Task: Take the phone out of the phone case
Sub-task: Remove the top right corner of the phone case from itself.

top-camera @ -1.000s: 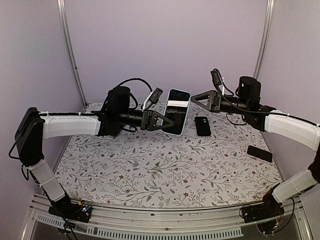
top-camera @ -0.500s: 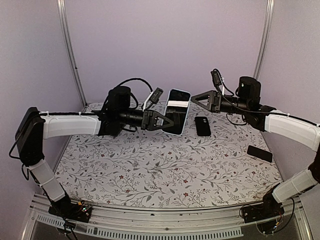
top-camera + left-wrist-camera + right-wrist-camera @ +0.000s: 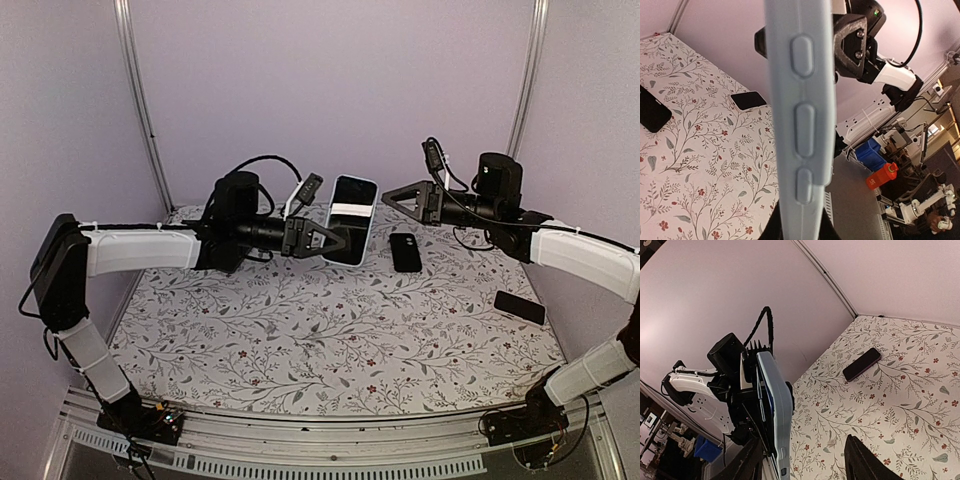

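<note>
Your left gripper [image 3: 338,243] is clamped on the lower end of the case [image 3: 802,110] and holds it up off the cloth [image 3: 300,330], just above centre in the top view and leaning a bit. The case is pale blue, smooth and rubbery-looking. The left wrist view shows its side edge with three raised oval button bumps. The phone [image 3: 350,232] sits inside it, and its glossy dark screen has a white band across it. In that wrist view the fingers are mostly cut off at the bottom edge, so you can't see much of the grip.

Just right of the case's top, your right gripper [image 3: 395,197] hangs with its jaws apart and nothing between them. I can't tell whether a fingertip touches the case.

Further right, two flat black rectangles lie on the floral cloth. One spare phone [image 3: 405,252] is under the right gripper, and the other spare [image 3: 519,307] is near the right edge. Both are too dark to make out much detail.
</note>
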Motion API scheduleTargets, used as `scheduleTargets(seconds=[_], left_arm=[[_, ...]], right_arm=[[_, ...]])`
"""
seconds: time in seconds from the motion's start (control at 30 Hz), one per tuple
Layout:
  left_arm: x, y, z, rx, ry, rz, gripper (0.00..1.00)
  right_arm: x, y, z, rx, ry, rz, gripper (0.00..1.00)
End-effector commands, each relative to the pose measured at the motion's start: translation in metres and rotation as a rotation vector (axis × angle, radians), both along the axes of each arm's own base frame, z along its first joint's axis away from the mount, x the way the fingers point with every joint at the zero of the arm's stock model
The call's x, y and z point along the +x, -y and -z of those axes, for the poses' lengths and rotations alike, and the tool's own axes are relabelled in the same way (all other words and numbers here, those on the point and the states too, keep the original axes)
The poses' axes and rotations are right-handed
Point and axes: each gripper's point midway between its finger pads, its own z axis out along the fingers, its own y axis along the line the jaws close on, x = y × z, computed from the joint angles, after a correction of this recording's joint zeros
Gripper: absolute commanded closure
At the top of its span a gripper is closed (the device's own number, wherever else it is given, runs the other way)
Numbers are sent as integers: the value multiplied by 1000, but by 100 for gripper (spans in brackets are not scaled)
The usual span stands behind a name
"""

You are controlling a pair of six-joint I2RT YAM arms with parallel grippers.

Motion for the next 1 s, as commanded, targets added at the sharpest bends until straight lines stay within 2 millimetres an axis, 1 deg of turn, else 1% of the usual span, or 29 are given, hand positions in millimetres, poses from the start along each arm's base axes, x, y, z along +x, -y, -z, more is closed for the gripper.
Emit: scheduleTargets(seconds=[0.0,0.17,0.47,0.77,0.97], left_arm=[[-2,-1,-19,-53,71,22,100],[-7,2,-17,-50,70,44,100],[-14,5,-19,-50,79,66,100],[-9,8,-10,-24,67,43,100],[-12,10,-13,-31,72,61,100]], right_arm=[[-3,-1,-5,4,5,-4,42],[-1,-4,-8,8,6,-15,42],[3,-6,-4,7,-10,-19,42],[1,-6,-9,18,-4,-21,42],[1,-6,-10,18,-3,-22,43]])
